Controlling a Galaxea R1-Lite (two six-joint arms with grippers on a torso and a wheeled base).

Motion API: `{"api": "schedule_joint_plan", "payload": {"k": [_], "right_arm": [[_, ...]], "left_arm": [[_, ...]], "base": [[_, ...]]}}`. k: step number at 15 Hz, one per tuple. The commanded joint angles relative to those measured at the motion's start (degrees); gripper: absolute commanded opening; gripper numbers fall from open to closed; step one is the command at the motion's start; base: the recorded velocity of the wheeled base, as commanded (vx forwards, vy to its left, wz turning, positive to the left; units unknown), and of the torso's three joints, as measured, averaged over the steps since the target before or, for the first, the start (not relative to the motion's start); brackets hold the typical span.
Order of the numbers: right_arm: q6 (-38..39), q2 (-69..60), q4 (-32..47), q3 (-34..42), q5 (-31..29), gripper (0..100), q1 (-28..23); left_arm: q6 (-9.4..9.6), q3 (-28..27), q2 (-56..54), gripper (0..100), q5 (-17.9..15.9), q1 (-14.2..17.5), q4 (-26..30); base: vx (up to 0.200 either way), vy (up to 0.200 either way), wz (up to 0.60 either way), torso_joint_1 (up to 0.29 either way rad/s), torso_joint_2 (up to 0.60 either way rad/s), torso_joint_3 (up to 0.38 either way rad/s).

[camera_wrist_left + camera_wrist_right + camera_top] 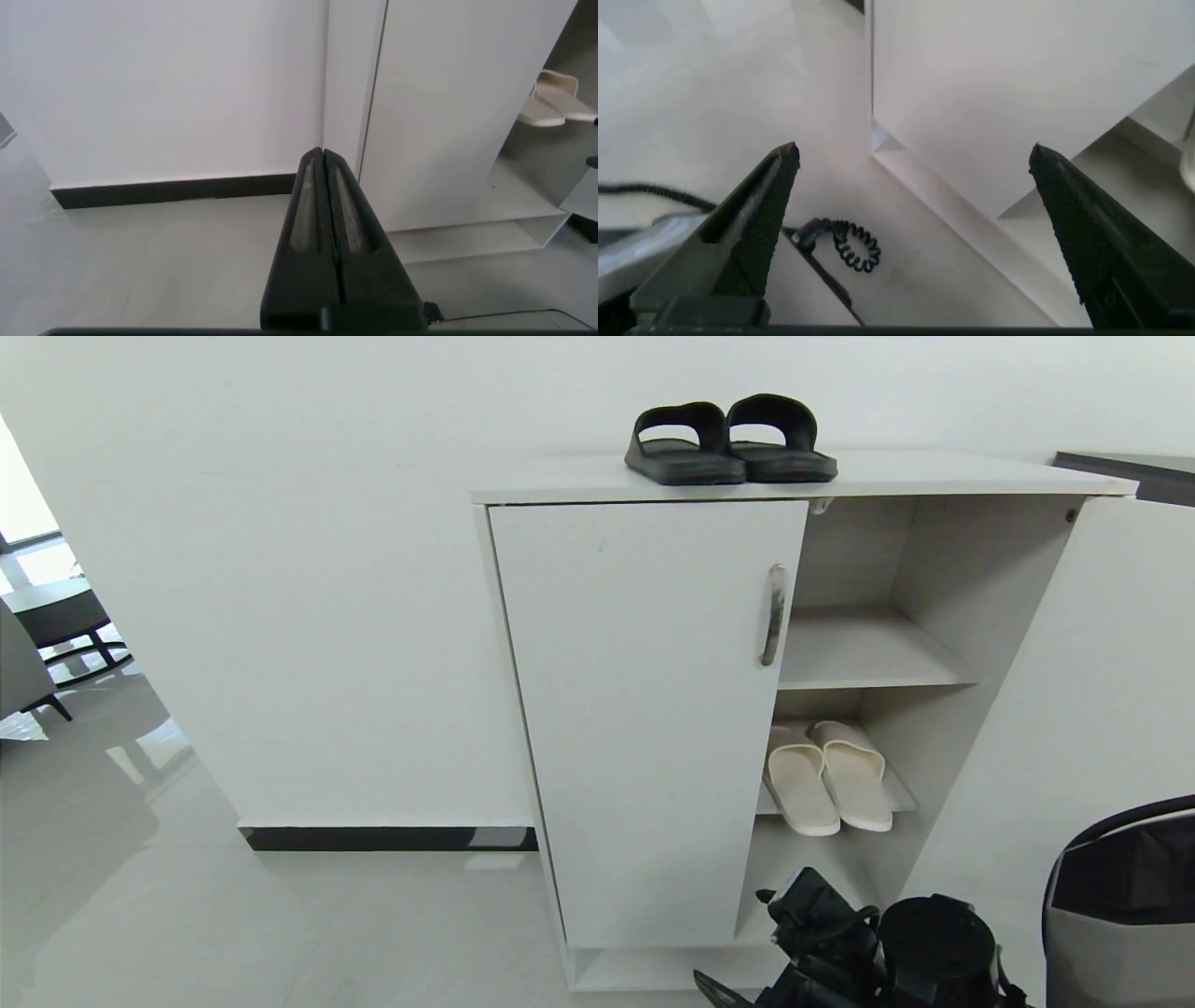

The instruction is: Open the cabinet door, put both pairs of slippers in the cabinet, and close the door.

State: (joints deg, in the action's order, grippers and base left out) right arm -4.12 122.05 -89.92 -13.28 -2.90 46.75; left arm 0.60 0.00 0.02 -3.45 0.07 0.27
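A pair of black slippers (731, 443) rests on top of the white cabinet (934, 474). The cabinet's left door (644, 709) is closed and its right door (1092, 709) stands open. A pair of cream slippers (826, 775) lies side by side on the second shelf inside, also visible as cream slippers (556, 98) in the left wrist view. My right arm (924, 943) is low in front of the open compartment, its gripper (913, 149) open wide and empty over the floor near the cabinet's base. My left gripper (322, 154) is shut on nothing, low and left of the closed door (458, 93).
The upper shelf (868, 658) inside the open side is bare. A coiled black cable (854, 247) lies on the floor under my right gripper. A chair and table (56, 625) stand far left. Dark furniture (1139, 471) sits behind the open door.
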Motion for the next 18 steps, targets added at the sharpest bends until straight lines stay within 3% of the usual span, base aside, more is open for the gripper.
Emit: {"api": "schedule_joint_plan", "payload": {"k": [1, 18], "right_arm": [[-0.10, 0.20, -0.08, 0.27, 0.00, 100, 0.09], [-1.77, 0.29, -0.08, 0.09, -0.53, 100, -0.34]], "left_arm": [[0.02, 0.00, 0.06, 0, 0.02, 0.01, 0.00], [-0.07, 0.00, 0.06, 0, 0.02, 0.01, 0.00]], "base": [[0.000, 0.000, 0.00, 0.066, -0.26, -0.212], [0.000, 0.000, 0.00, 0.170, -0.45, -0.287]]}}
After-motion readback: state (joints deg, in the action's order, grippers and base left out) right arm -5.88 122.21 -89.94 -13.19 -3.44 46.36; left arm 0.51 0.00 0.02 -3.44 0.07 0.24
